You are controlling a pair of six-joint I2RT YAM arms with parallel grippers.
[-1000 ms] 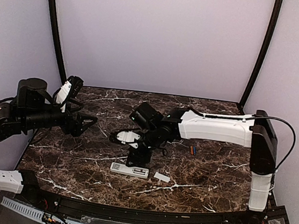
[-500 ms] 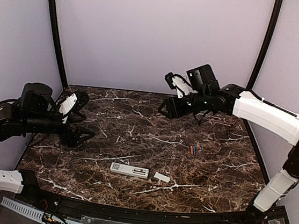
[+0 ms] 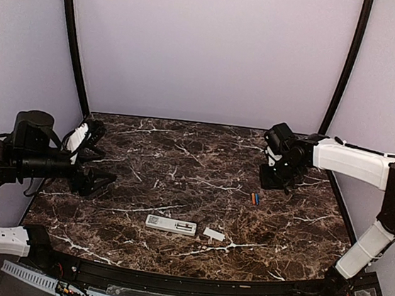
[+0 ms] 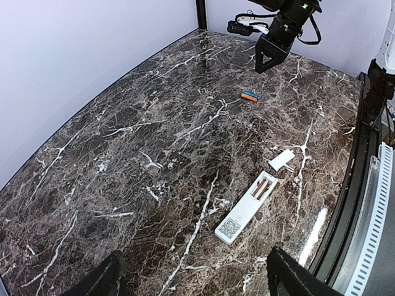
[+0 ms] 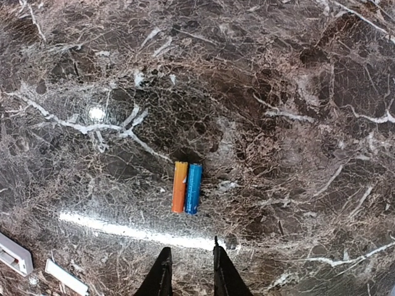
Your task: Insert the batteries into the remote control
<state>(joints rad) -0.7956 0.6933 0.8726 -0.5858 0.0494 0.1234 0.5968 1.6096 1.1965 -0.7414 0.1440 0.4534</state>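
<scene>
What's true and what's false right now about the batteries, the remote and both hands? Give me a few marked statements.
The orange battery and blue battery lie side by side, touching, on the table. True.
The remote control lies buttons up. False: its back faces up, with the recess open.
The right hand grips a battery. False: it hovers above both, holding nothing.
The left hand is open and empty. True.
The cover is fitted on the remote control. False: it lies loose beside it.
</scene>
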